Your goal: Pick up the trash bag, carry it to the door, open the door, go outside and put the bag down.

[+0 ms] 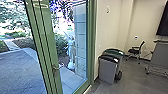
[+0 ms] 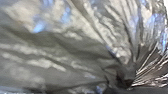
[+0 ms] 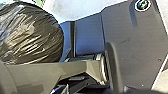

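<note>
Close to the left wrist camera, the trash bag point(image 2: 75, 50) spreads in glossy folds drawn to a tight gather. Outside lies the paved yard point(image 1: 20, 70), seen past the green door point(image 1: 53, 45). Indoors, near the doorframe point(image 1: 91, 45), two bins point(image 1: 107, 71) stand together; farther off is a chair point(image 1: 135, 51). The door carries a small handle point(image 1: 55, 68). How either gripper's fingers stand, one cannot tell.

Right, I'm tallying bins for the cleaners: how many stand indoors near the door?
2. The black-lidded bin stands in front, just right of the green door frame; the green-lidded bin is right behind it, partly covered. Others could be hidden.
</note>
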